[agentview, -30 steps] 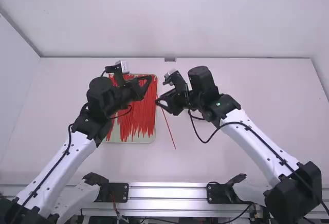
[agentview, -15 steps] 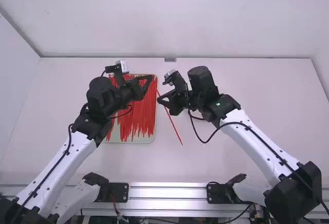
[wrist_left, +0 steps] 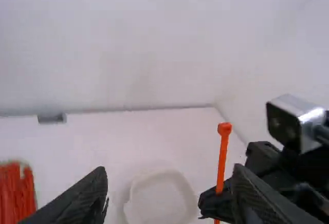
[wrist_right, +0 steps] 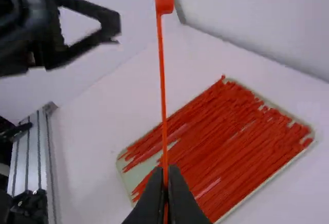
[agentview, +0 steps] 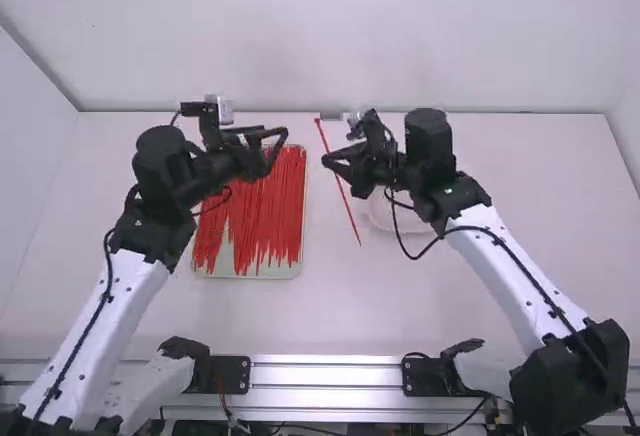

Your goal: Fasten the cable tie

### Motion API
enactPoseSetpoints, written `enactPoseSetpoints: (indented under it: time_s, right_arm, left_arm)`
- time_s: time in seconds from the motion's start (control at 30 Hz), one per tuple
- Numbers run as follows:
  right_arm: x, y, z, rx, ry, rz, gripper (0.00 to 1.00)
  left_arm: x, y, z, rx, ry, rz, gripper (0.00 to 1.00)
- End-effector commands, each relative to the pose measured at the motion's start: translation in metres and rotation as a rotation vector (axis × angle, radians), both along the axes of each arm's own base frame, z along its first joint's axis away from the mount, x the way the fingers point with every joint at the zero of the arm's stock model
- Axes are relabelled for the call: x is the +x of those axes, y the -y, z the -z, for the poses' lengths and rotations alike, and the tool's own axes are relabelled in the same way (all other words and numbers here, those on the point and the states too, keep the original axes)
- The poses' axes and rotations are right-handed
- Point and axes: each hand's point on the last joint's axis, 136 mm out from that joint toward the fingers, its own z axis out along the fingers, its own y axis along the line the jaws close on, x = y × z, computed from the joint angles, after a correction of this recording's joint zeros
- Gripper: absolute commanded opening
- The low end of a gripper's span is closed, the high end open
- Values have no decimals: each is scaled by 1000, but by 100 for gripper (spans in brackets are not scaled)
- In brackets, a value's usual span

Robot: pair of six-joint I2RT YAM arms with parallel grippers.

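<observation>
Over the white bench the right hand pinches a red cable tie, head sticking out past it. Left hand gapes wide, empty, near that head.

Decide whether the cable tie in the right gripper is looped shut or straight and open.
Straight and open: the cable tie runs as one straight strip from the right gripper, its head free.

White tabletop, white walls around it.
A shallow white dish sits right of a pale tray; a small grey bracket marks the far edge.
</observation>
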Motion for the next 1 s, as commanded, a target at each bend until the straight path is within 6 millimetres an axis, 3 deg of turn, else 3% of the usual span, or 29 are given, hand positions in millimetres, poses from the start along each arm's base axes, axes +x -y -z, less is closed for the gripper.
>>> enactPoseSetpoints:
  time_s: [0.0,0.07,0.13,0.27,0.47,0.67,0.97]
  right_arm:
    - [-9,0,-34,76,82,-99,0]
    - [-10,2,-45,105,132,-127,0]
    - [-8,4,-56,129,197,-144,0]
    - [-6,3,-72,151,290,-147,0]
    - [-14,-7,-90,184,396,-183,0]
    - [-19,-8,-95,186,465,-215,0]
    - [-22,-7,-119,236,561,-218,0]
  left_arm:
    - [-10,5,-29,56,123,121,65]
    - [-13,12,-39,69,169,218,68]
    - [-17,24,-47,85,212,327,81]
    - [-22,43,-57,101,286,496,86]
    - [-32,59,-74,64,402,734,88]
    - [-40,68,-83,40,479,859,77]
    - [-50,72,-103,33,567,872,77]
